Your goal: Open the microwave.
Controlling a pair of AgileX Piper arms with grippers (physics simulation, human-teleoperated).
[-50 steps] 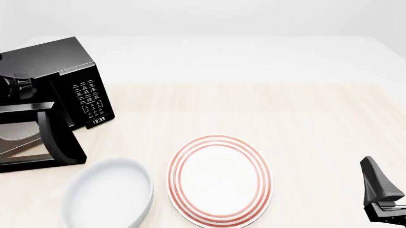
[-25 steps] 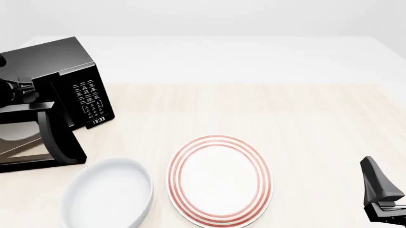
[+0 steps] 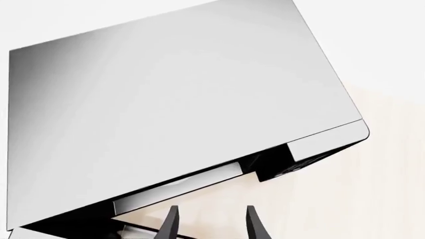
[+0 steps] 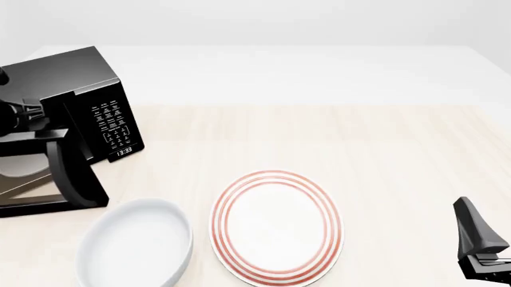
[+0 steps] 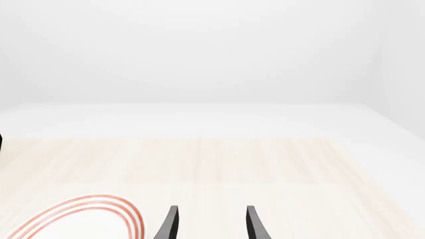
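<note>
A: Any change around the microwave point(image 4: 88, 89) in the last second?
B: Hardly any. Only a small shift of the left arm point(image 4: 18, 113), now a little lower against the black body. No further swing of the door point(image 4: 32, 173) or its bar handle point(image 4: 76, 170).
A: And where to find the microwave now?
B: At the far left of the surface point(image 4: 383, 149), partly cut by the frame edge, keypad toward the striped plate point(image 4: 276, 227), white bowl point(image 4: 136, 245) just beside the door.
A: Already open, then?
B: Judging by the front view, yes: swung well out toward the camera side. Something pale behind it, perhaps the turntable, too cropped to say.
A: State of the left gripper point(image 3: 212, 226)?
B: Fingers point(image 3: 170, 224) spread, nothing between, looking onto the grey top of the microwave.
A: And the right gripper point(image 5: 211, 225)?
B: Fingers apart too, empty, low at the near right, well apart from the microwave.
A: Meaning for the task?
B: Probably finished, or nearly. Remains only to pull back without touching the door.
</note>
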